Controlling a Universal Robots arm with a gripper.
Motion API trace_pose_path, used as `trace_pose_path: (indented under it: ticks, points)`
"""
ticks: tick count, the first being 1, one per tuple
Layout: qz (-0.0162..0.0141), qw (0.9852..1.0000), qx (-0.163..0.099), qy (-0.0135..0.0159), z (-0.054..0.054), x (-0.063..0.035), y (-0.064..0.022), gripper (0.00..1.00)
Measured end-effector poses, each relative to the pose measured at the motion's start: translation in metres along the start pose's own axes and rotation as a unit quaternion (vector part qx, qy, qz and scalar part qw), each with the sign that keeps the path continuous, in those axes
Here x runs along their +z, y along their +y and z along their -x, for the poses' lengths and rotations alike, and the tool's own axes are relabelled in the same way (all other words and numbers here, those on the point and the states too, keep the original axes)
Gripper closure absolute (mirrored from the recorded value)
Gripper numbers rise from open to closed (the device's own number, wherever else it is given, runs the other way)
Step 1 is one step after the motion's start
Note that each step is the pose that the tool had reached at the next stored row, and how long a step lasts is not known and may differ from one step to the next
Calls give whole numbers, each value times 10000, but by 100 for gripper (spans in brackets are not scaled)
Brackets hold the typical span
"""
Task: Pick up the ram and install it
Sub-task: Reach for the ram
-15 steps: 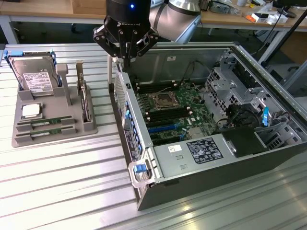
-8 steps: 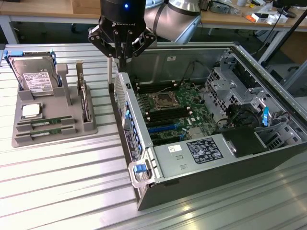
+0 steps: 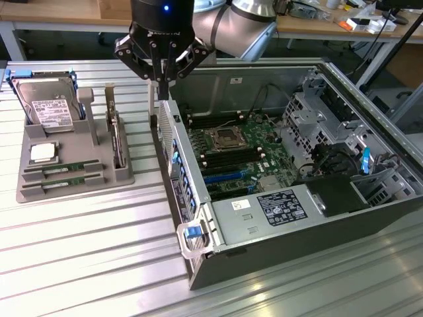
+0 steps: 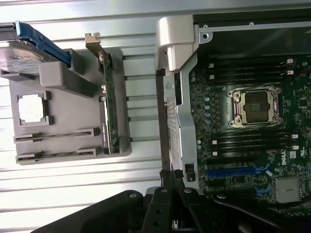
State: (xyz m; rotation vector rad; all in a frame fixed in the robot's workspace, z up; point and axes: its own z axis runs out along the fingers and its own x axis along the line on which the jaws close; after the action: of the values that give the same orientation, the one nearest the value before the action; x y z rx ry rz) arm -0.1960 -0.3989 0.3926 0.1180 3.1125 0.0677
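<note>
Jaws nearest wrist camera: closed, gripping nothing, poised over side wall of open computer case (image 3: 277,254), not over parts. Ram (image 3: 61,168) lay in groove of grey holder (image 3: 73,153) on surface (image 3: 92,257), well apart from jaws, second stick (image 3: 58,182) just beside it. Pick-up not yet begun, by my reading. You needed jaws opened before descent, centred on stick's mid-length, squared across thin faces, lifted straight so holder stayed put.

Bright o/h light, glare on ribbed table (image 3: 86,257), dim inside PC case (image 3: 277,254).
</note>
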Motion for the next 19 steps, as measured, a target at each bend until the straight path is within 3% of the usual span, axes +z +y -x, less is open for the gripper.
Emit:
trace_pose_path:
  ticks: [19]
  points:
    - [0,10000,0,0,-237,-6,-18,89]
